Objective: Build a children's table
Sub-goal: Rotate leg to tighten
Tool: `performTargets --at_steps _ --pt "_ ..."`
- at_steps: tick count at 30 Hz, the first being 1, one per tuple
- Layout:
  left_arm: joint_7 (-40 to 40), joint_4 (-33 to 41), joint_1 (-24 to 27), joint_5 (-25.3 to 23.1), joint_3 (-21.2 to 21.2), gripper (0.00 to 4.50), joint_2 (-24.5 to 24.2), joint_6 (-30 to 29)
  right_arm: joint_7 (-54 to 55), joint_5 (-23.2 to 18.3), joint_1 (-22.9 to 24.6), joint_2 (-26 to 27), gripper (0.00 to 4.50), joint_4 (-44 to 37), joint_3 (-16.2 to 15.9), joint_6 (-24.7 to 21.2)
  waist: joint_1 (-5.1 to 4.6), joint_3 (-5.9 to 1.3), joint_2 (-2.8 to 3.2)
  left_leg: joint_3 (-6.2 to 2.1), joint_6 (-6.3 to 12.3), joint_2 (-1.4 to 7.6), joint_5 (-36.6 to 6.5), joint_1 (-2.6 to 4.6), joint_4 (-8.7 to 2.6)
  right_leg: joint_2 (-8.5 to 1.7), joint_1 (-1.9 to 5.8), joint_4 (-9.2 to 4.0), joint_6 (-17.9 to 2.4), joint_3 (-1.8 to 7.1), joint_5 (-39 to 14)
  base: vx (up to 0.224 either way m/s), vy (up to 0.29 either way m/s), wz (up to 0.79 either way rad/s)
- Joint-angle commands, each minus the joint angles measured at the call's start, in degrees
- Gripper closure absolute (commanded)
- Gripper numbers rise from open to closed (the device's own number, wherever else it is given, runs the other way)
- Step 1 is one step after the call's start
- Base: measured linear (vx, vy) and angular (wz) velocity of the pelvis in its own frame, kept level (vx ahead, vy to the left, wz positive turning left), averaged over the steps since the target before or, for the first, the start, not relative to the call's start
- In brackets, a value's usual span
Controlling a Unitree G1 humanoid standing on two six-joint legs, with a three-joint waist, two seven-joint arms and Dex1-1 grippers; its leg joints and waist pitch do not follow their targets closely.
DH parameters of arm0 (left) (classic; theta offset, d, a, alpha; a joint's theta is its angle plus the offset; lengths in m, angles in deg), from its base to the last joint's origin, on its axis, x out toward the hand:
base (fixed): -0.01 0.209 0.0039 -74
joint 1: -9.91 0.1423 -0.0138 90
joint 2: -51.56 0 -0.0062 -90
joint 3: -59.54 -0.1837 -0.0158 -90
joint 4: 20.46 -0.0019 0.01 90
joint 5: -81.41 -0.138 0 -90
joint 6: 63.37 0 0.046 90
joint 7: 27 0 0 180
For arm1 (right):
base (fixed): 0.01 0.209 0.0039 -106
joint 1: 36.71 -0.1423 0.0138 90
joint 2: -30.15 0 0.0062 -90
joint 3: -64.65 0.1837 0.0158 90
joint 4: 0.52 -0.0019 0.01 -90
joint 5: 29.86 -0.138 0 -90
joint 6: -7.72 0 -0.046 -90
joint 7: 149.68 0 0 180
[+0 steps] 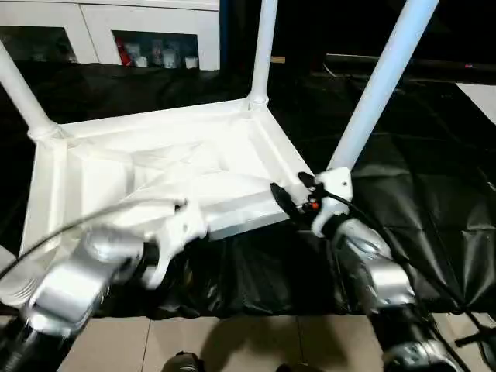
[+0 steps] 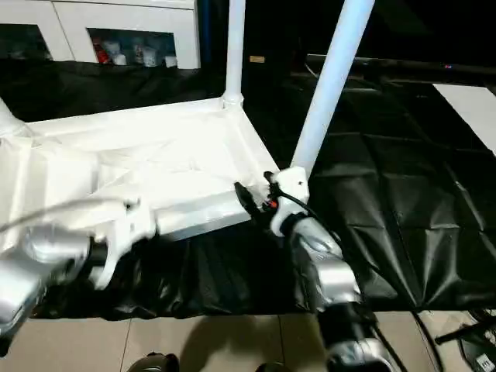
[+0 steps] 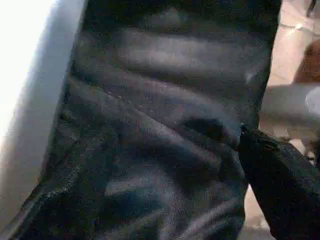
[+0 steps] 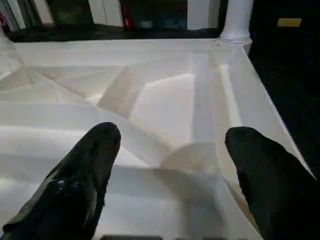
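The children's table lies upside down on a black cloth, its ribbed white top (image 1: 155, 174) facing up. Four white legs stand in corner sockets: far left (image 1: 19, 89), back (image 1: 263, 46), near right and near left. My right gripper (image 1: 293, 194) is at the near right corner beside that leg's socket. In the right wrist view the right gripper (image 4: 170, 132) is open, its fingers spread over the ribs with nothing between them. My left gripper (image 1: 164, 256) hangs just off the top's front edge over the cloth. One of its fingers (image 3: 280, 190) shows far to one side, with nothing held.
The black cloth (image 1: 434, 217) covers the ground around the table. White cabinets (image 1: 139, 31) stand at the back. Pale floor tiles (image 1: 232, 341) run along the front by my forearms. A cable (image 1: 46, 236) loops over the top's left side.
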Motion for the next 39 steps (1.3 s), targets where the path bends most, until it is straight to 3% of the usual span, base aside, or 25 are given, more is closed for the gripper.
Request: performTargets --at_steps 1,5,8,10,11,12,14,15,16,19,20,24,25,26,27,29,30,31,36,37,39 --pt "-2.0 0.9 0.8 -1.7 0.2 0.05 -0.1 0.1 1.4 -1.0 -1.0 0.8 0.69 1.2 1.8 0.5 -0.25 -3.49 0.55 -1.11 -0.03 2.27 -10.6 1.33 -4.02 -2.21 1.91 -3.39 -11.4 2.16 -6.9 0.0 0.0 0.0" --pt "-7.9 1.5 2.6 -1.9 3.7 0.05 1.7 1.7 5.3 -4.5 -4.0 3.6 0.69 6.1 6.7 1.8 -0.12 -3.44 0.78 -1.14 -0.66 2.38 -13.4 1.67 -4.15 -2.39 1.67 -3.6 -11.1 2.21 -9.6 0.0 0.0 0.0" --pt "-10.3 1.0 3.2 -1.4 6.0 0.05 3.5 3.2 7.4 -5.6 -6.4 4.0 0.69 10.4 9.0 2.8 -0.1 -2.83 0.49 -1.1 -1.1 2.35 -15.3 1.5 -4.42 -2.42 1.32 -3.93 -10.6 2.28 -11.7 0.0 0.0 0.0" --pt "-12.6 -0.4 4.0 -0.7 8.0 0.05 5.2 4.2 8.9 -6.1 -8.3 4.3 0.69 14.8 10.5 4.5 -0.04 -2.57 0.7 -1.21 -1.85 2.34 -17.9 1.72 -4.53 -2.52 1.03 -4.26 -9.9 2.31 -14.7 0.0 0.0 0.0" --pt "-14.3 -1.4 4.9 -2.5 7.4 0.05 4.9 5.7 10.0 -6.1 -9.3 4.1 0.69 16.9 11.2 5.1 0.06 -2.6 -0.05 -1.28 -1.71 2.32 -18.2 1.6 -4.57 -2.55 1.2 -4.41 -9.0 2.25 -16.0 0.0 0.0 0.0" --pt "-14.5 -1.7 5.1 -3.0 7.1 0.05 4.6 6.1 10.2 -6.1 -9.5 4.0 0.69 17.2 11.4 5.1 0.08 -2.48 0.0 -1.38 -1.62 2.31 -18.2 1.44 -4.64 -2.59 1.25 -4.38 -8.7 2.27 -16.4 0.0 0.0 0.0" --pt "-15.3 -2.1 5.4 -3.8 7.1 0.05 4.5 7.8 10.7 -6.1 -10.0 3.9 0.69 17.7 11.7 5.4 0.18 -2.21 0.38 -1.44 -1.68 2.35 -18.6 1.55 -4.78 -2.5 0.83 -4.54 -7.6 2.29 -17.1 0.0 0.0 0.0" --pt "-16.5 -2.3 5.3 -4.0 7.5 0.05 5.0 8.2 10.7 -6.2 -10.4 3.8 0.69 18.2 12.2 5.7 0.37 -2.16 1.06 -1.64 -2.06 2.41 -19.0 1.65 -4.91 -2.53 0.77 -4.42 -7.6 2.26 -16.5 0.0 0.0 0.0" --pt "-17.7 -2.5 5.2 -4.1 7.9 0.05 5.5 8.5 10.9 -6.2 -10.7 3.7 0.69 18.7 12.6 6.0 0.2 -2.14 0.81 -1.52 -2.2 2.45 -19.4 1.7 -4.95 -2.36 0.67 -4.51 -7.7 2.22 -16.0 0.0 0.0 0.0" --pt "-18.6 -1.9 4.7 -2.6 9.2 0.05 7.6 10.2 11.0 -6.1 -11.4 2.5 0.69 20.6 13.5 7.5 0.53 -2.25 1.56 -1.55 -2.43 2.35 -18.8 1.61 -4.75 -2.53 0.91 -4.07 -9.3 2.24 -12.2 0.0 0.0 0.0" --pt "-18.2 -1.5 4.8 -1.9 9.5 0.05 7.9 10.6 11.1 -6.2 -11.5 2.2 0.69 21.1 13.7 8.0 0.43 -2.17 1.33 -1.48 -2.18 2.35 -18.3 1.49 -4.78 -2.43 0.97 -4.14 -9.5 2.22 -11.5 0.0 0.0 0.0" --pt "-17.4 -0.8 5.4 -0.4 9.0 0.05 8.3 11.4 10.5 -6.4 -12.2 0.7 0.69 23.0 15.0 10.6 0.85 -2.54 2.54 -1.38 -1.16 2.18 -15.0 1.2 -4.32 -2.33 1.55 -3.59 -12.0 1.95 -5.1 0.0 0.0 0.0" --pt "-18.0 -0.4 5.2 -0.7 8.1 0.05 8.9 11.3 10.2 -6.5 -12.2 -0.2 0.69 23.2 15.6 11.0 1.56 -2.61 3.84 -1.64 -1.0 2.12 -14.7 1.21 -4.2 -2.51 1.73 -3.23 -12.8 1.81 -3.8 0.0 0.0 0.0" --pt "-18.2 -0.3 5.2 -0.8 7.8 0.05 9.0 11.2 10.2 -6.6 -12.2 -0.4 0.69 23.3 15.8 11.1 1.37 -2.52 3.17 -1.42 -0.54 2.16 -14.5 1.12 -4.19 -2.34 1.8 -3.43 -13.0 1.83 -3.1 0.0 0.0 0.0" --pt "-20.0 0.6 5.1 -1.4 6.7 0.05 10.4 10.6 10.1 -6.5 -11.8 -1.7 0.69 23.3 16.5 12.1 2.14 -2.55 3.52 -1.54 0.06 2.12 -13.8 1.07 -3.99 -2.54 1.97 -3.14 -13.7 1.78 -2.5 0.0 0.0 0.0" --pt "-20.5 1.2 5.2 -1.3 6.6 0.05 11.0 10.0 10.1 -6.5 -11.5 -2.0 0.69 23.1 16.8 12.3 2.62 -2.43 3.49 -1.37 1.19 2.22 -13.6 0.96 -3.88 -2.76 2.0 -3.36 -14.5 1.89 -3.4 0.0 0.0 0.0" --pt "-21.7 2.3 5.2 -1.5 6.5 0.05 12.1 9.4 10.1 -6.8 -10.5 -2.2 0.69 21.9 17.1 12.8 3.21 -2.08 4.44 -1.51 1.35 2.26 -14.3 0.72 -4.04 -2.96 1.93 -3.58 -14.5 1.85 -5.3 0.0 0.0 0.0" --pt "-22.3 2.7 5.2 -1.6 6.3 0.05 12.7 9.1 9.9 -6.9 -10.2 -2.5 0.69 21.8 17.2 13.0 3.59 -2.0 4.32 -1.49 1.1 2.37 -15.5 0.97 -4.09 -2.92 1.82 -3.82 -14.3 1.82 -7.0 0.0 0.0 0.0" --pt "-24.7 2.9 5.6 -2.5 5.2 0.05 14.3 9.3 8.2 -6.6 -9.5 -3.8 0.69 22.3 17.4 14.3 4.41 -1.96 3.69 -1.79 1.6 2.48 -15.6 0.83 -4.28 -3.19 1.86 -4.0 -13.2 1.83 -11.4 0.0 0.0 0.0" --pt "-24.8 3.1 5.6 -2.4 5.3 0.05 14.4 9.0 8.1 -6.8 -9.5 -3.9 0.69 22.3 17.6 14.2 4.47 -1.87 3.91 -1.76 1.54 2.47 -15.6 0.74 -4.32 -3.08 1.71 -4.09 -13.1 1.82 -11.9 0.0 0.0 0.0" --pt "-25.3 3.6 5.9 -1.5 6.4 0.05 14.8 8.9 7.8 -7.1 -10.1 -3.3 0.69 21.6 17.4 14.1 4.3 -1.65 3.22 -1.65 1.59 2.49 -15.7 0.76 -4.43 -2.97 1.55 -4.22 -12.6 1.88 -12.5 0.0 0.0 0.0"
